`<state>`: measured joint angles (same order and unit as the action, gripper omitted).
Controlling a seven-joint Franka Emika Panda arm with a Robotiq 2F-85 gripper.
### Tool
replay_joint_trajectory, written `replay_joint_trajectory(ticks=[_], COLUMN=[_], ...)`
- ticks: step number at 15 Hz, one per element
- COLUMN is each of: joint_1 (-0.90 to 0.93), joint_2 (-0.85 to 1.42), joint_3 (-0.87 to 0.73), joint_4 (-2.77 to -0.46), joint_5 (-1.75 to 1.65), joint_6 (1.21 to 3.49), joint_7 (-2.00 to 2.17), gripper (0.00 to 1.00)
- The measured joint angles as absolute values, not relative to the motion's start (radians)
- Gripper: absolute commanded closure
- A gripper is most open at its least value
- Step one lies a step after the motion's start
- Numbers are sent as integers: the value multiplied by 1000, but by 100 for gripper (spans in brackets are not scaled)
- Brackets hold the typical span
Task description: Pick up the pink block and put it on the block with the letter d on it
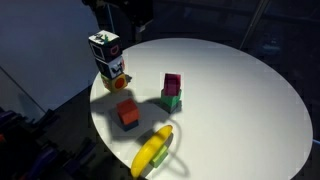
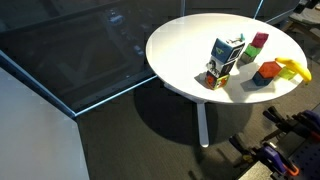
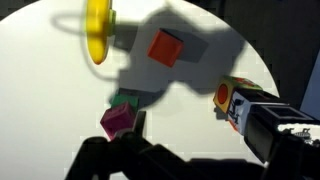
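The pink block sits on top of a green cube near the table's middle; it also shows in the other exterior view and in the wrist view. The block with the letter d is the top cube of a three-cube stack at the table's edge. At the bottom is a printed cube with an orange spot. My gripper is open and empty, above the table between the pink block and the stack. In the wrist view the d block merges with the dark right finger.
An orange-red cube stands in front of the pink block. A yellow banana-shaped toy lies near the table's front edge. The round white table has bare surface on the side away from the stack. Dark floor surrounds it.
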<state>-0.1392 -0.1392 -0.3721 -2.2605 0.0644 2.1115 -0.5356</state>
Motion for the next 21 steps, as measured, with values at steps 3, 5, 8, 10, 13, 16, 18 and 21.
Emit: replay_joint_trajectory(ticks=[3,5,8,10,13,16,18,21], joint_1=[-142,-149,-167,-181,-201,-221,-235,-252], joint_2=[-99,-73,-37,-13,32,90,125,154], joint_3=[-365,-361,-355,-349,-339,-324,-311,-295], joint_4=[-2257,-2249,-2228,-2209,-2174,-2136,-2114,-2088], joint_5=[81,89,95,96,96,96,96,96], joint_6=[2193,2220,2235,2235,2235,2242,2257,2263], joint_7=[-546,-572,-631,-667,-706,-709,-709,-709], gripper=[0,0,0,0,0,0,0,0])
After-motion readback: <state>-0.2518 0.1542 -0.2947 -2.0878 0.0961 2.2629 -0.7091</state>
